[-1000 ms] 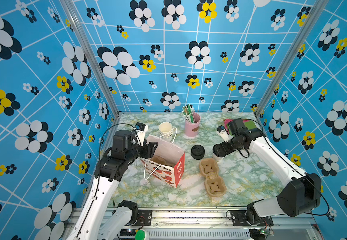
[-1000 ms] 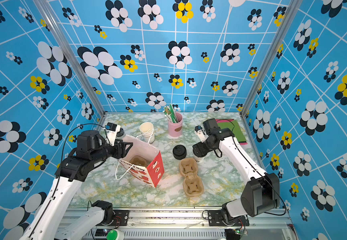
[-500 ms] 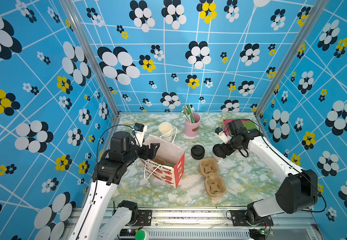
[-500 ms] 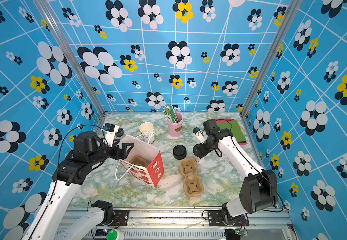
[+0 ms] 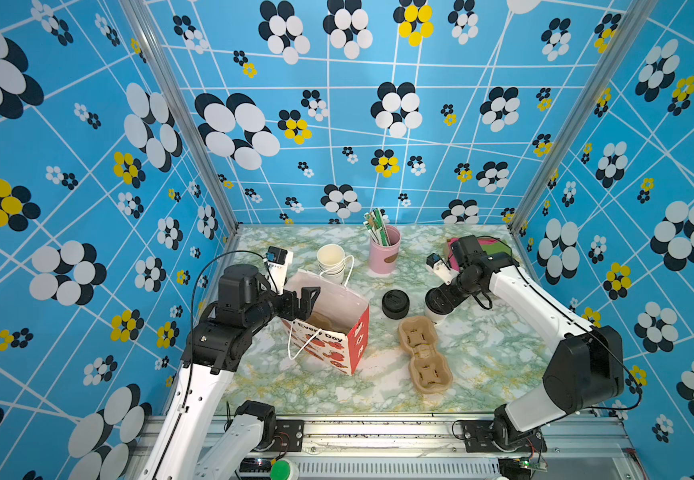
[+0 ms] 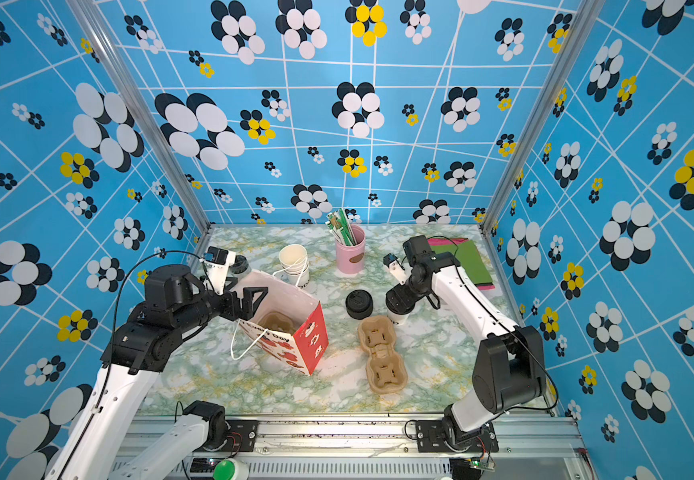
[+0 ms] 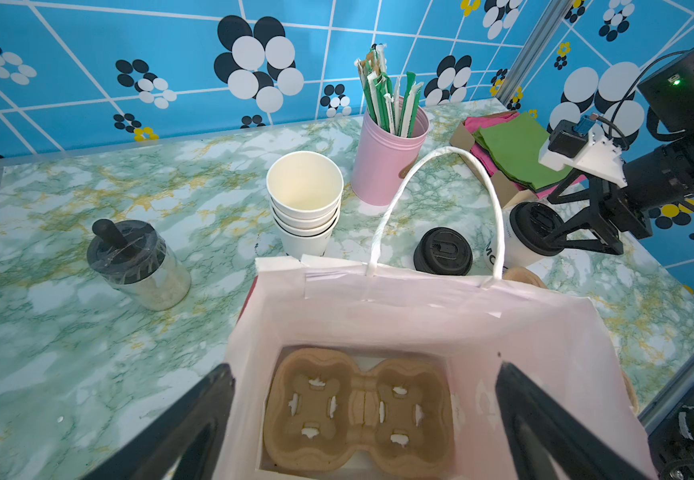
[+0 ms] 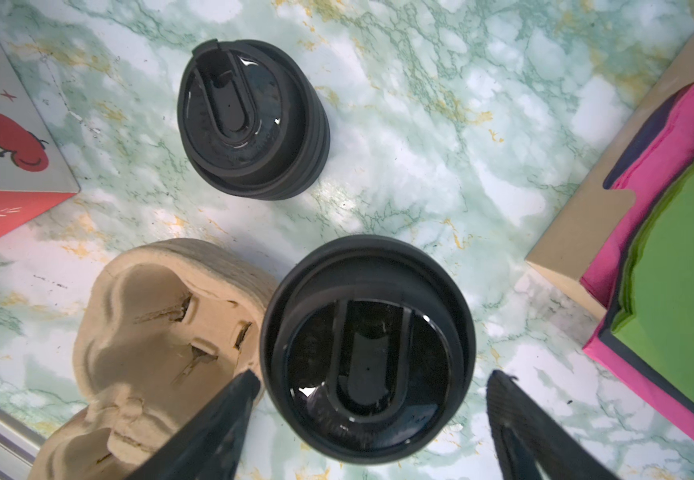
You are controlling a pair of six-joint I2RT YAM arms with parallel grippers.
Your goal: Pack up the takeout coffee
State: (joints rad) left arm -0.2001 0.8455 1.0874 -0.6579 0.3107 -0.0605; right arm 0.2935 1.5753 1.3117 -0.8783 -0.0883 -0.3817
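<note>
Paper bag (image 5: pixel 337 303) open left of centre, takeout coffee (image 6: pixel 397 316) upright right of centre in both top views.
I see one cup carrier (image 7: pixel 357 411) lying flat inside the bag and a spare carrier (image 5: pixel 424 353) below the coffee, just beside it. My left gripper (image 5: pixel 301 300) is spread wide at the bag's mouth; my right gripper (image 8: pixel 372 376) sits open around the coffee's lid, one finger clear.

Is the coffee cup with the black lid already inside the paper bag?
No, the lidded cup stands on the table outside the bag, which holds only a cardboard cup tray.
</note>
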